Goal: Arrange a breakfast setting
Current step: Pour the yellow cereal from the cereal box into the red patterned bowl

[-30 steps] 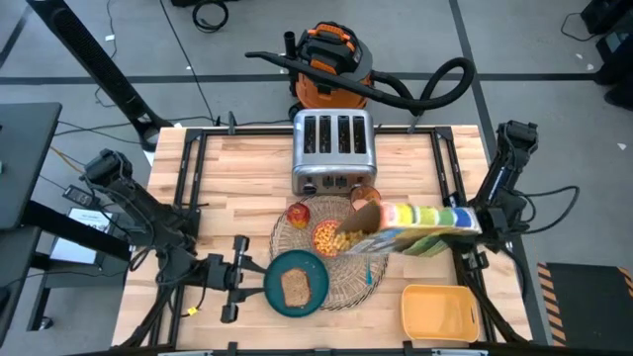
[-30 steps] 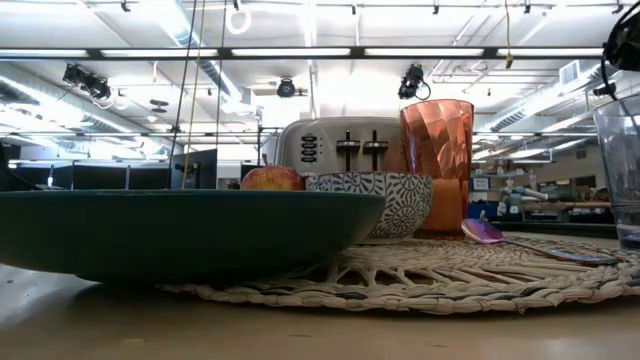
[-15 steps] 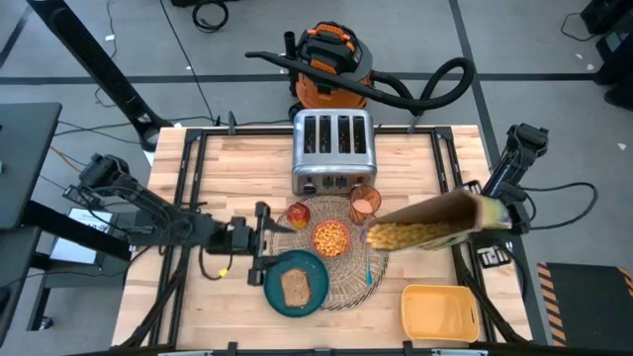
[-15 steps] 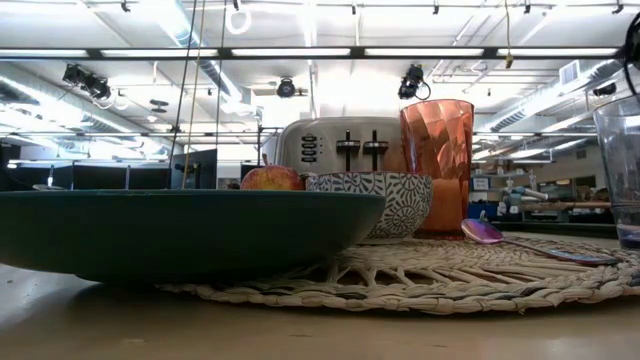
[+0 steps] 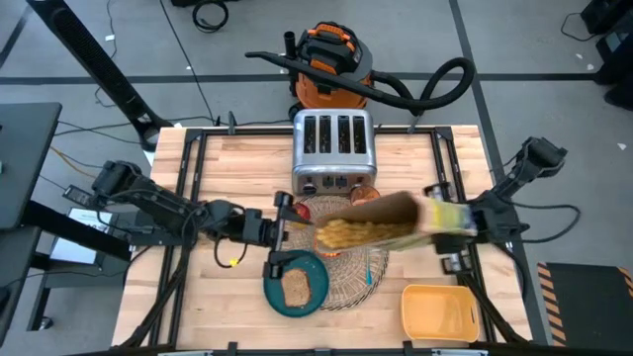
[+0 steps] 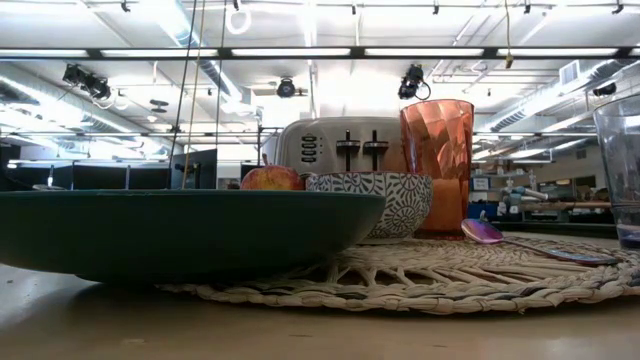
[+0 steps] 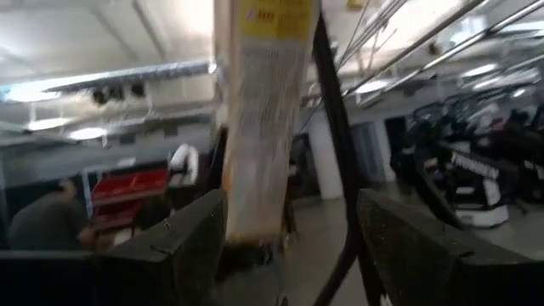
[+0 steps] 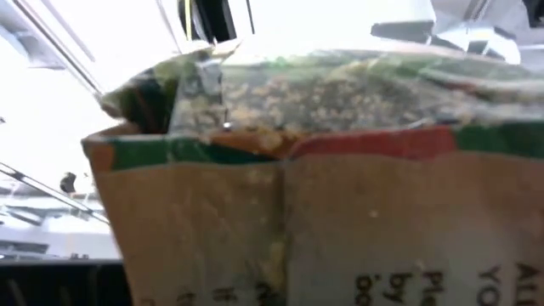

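Holding flat cardboard cereal box [image 5: 381, 223], right end effector [image 5: 457, 220], above round woven placemat [image 5: 346, 279]

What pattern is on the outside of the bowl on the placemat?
A dense dark blue-and-white leaf-like print covers the bowl; the low view shows it best.

From above, we see the cereal box [image 5: 381, 222] covering the bowl [image 6: 372, 200] and part of the orange cup [image 5: 363, 195]. It also partly hides the right gripper's fingers, which grip it. The left gripper [image 5: 280, 233] is partly open. In the low view, the teal plate [image 6: 180, 232] is cut off at the left edge and hides the toast. The right wrist view is filled by the blurred box.
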